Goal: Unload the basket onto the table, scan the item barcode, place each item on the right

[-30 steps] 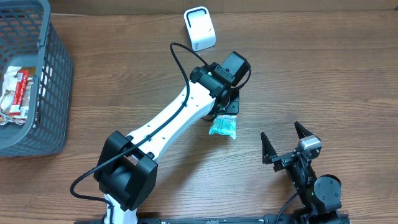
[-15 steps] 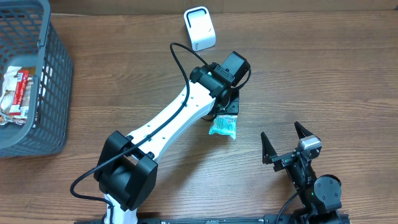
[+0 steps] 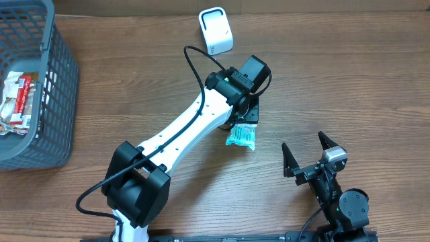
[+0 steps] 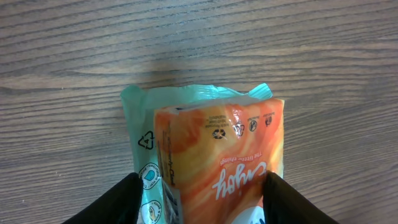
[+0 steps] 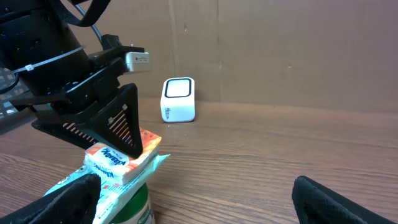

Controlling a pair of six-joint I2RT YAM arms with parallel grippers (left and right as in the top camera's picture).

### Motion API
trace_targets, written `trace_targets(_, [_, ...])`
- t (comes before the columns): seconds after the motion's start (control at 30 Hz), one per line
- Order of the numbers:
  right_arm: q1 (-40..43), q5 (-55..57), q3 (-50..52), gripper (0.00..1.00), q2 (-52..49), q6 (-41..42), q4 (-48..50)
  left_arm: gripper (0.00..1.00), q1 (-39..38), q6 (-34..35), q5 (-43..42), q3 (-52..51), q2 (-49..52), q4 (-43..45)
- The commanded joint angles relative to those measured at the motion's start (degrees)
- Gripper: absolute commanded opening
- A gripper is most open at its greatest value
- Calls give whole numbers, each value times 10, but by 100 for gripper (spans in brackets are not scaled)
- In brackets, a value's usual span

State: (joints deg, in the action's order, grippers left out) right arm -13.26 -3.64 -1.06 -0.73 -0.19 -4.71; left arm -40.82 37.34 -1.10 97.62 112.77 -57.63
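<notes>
1. Wood-grain table [image 3: 349, 74] fills the overhead view, and in the right wrist view a brown cardboard wall [image 5: 280, 50] stands behind its far edge
2. At the far left corner sits a gray mesh basket [image 3: 57, 81], with a few red and white wrapped goods [image 3: 17, 101] lying inside it
3. Near the middle of the far edge stands a small white scanner [image 3: 215, 30], upright and well apart from everything else
4. About the middle of the table lies the packet [image 3: 242, 136], flat on the wood, with an orange printed face inside a teal wrapper; its crimped teal end sticks out toward the near edge
5. From the near edge, left of the middle, the white left arm [image 3: 181, 131] reaches slantwise across the table, a black cable [image 3: 191, 64] looping along it
6. Over the far end of the packet hangs the left pincer [image 3: 242, 124], pointing down
7. In the left wrist view its two black fingers [image 4: 109, 202] flank the packet, one right against each long side; I cannot tell whether they squeeze it or only rest beside it
8. Close to the near edge, toward the right corner, the right pincer [image 3: 302, 141] stands well apart from the packet, its two fingers spread wide apart above bare wood
</notes>
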Motion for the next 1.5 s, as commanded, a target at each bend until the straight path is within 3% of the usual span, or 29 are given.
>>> trace_targets(0.0, [-2, -1, 6, 100, 5, 2, 2, 54, 2, -1, 0, -5, 9, 1])
trace_targets(0.77, [-2, -1, 6, 100, 5, 2, 2, 49, -10, -1, 0, -5, 9, 7])
trace_targets(0.87, [-2, -1, 6, 100, 5, 2, 2, 36, -10, -1, 0, -5, 9, 7])
trace_targets(1.03, [-2, -1, 6, 100, 5, 2, 2, 25, -9, -1, 0, -5, 9, 7])
trace_targets(1.13, [-2, -1, 6, 100, 5, 2, 2, 4, -5, -1, 0, -2, 9, 7])
trace_targets(1.47, [-2, -1, 6, 100, 5, 2, 2, 4, 15, -52, 12, 45, -11, -3])
